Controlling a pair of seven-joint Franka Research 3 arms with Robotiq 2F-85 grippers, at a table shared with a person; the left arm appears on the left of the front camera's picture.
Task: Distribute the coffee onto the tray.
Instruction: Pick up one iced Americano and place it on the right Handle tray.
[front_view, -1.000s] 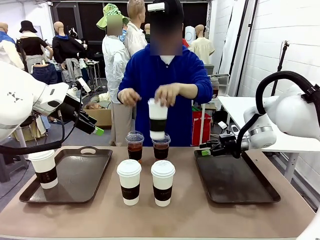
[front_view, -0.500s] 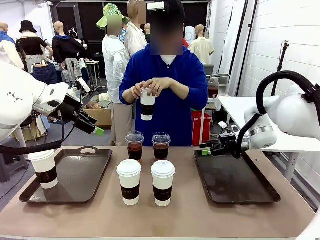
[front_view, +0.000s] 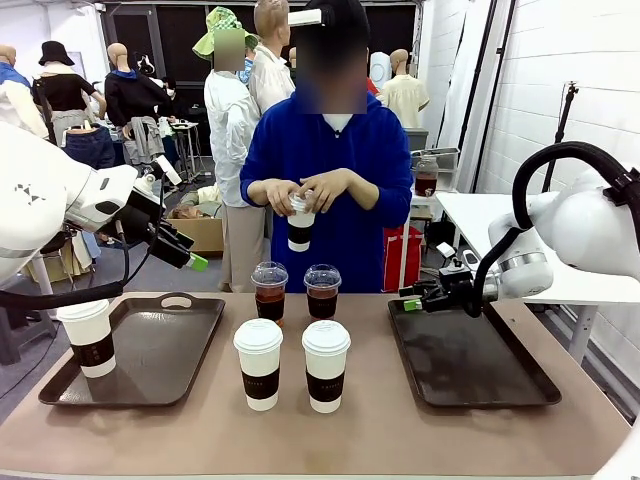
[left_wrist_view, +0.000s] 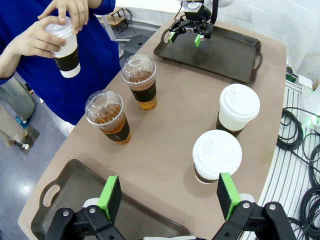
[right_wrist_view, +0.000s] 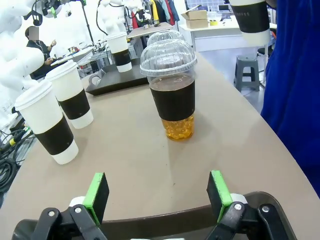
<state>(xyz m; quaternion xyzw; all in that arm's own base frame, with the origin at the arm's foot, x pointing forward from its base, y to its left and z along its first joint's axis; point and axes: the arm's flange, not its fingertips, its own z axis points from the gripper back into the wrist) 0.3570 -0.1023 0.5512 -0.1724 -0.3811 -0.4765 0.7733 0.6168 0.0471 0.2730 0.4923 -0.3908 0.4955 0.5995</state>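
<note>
Right gripper (front_view: 408, 298) and left gripper (front_view: 195, 262) both hung spread and empty, apparently waiting, because the person's hands (front_view: 320, 188) held one paper cup (front_view: 299, 228) aloft beyond the four cups (front_view: 259, 370) standing on the counter (front_view: 380, 430).

A white brick wall (front_view: 560, 70) stands behind a white side table (front_view: 472, 210).

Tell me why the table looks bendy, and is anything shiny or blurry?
Right wrist view: the wide lens likely bows the table's edge, and the clear cup is sharp. Left wrist view: light glints on the dome lids. Front view: even light, soft shadows beneath the white cups, and the table things look crisp.
</note>
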